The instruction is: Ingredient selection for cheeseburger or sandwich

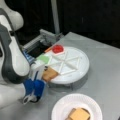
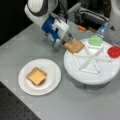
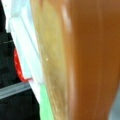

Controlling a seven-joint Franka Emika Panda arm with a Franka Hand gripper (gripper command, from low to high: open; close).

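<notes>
In a front view, blue-and-white pincer [image 1: 44, 75] at the rim of the round white divided tray [image 1: 82, 67], at the tan square bread slice [image 1: 50, 74], though whether it grips the slice cannot be told for sure; beyond the pincer, green leaf piece [image 1: 44, 59] and red disc [image 1: 57, 49] each in its own compartment, probably kept apart for easy picking; nearer the view's bottom, plain white round plate [image 1: 62, 107] on the grey desk [image 1: 105, 82] bearing a small stack topped by a yellow cheese square [image 1: 79, 114]. In a front view, pincer [image 2: 67, 42] touching the bread slice [image 2: 74, 45] at the tray edge [image 2: 75, 72]; plate [image 2: 53, 75] well apart, stack [image 2: 36, 76] on it, judged partly built. Wrist view filled by close tan-brown bread surface [image 3: 75, 60], red [image 3: 17, 65] and green [image 3: 46, 107] slivers beside.
</notes>
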